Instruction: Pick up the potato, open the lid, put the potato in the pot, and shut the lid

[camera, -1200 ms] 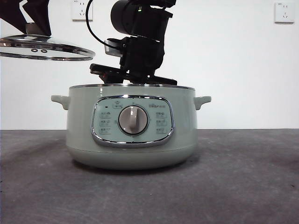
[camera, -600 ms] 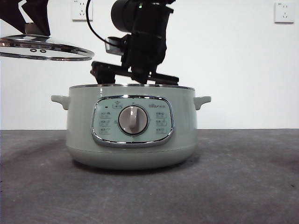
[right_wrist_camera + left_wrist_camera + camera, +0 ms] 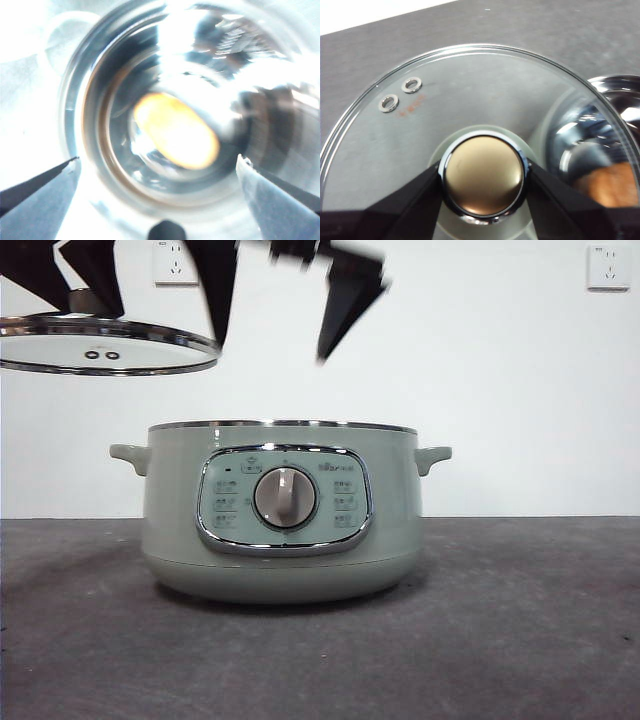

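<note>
**Op:** Nearest me, the pot (image 3: 280, 510) sits uncovered. The right gripper (image 3: 272, 315), which was down at the pot's rim a second ago, has risen above it with its jaws spread and nothing between them.

**Partner:** Where's the potato?

**Op:** Inside the pot. My right wrist view looks straight down on the potato (image 3: 176, 131) lying on the pot's floor, apart from the jaws. So I judge the drop done.

**Partner:** And the lid?

**Op:** The left gripper (image 3: 484, 175) stays clamped on the knob, holding the lid (image 3: 105, 343) level, above the pot and off to one side. It has edged towards the pot; closing comes next.
</note>
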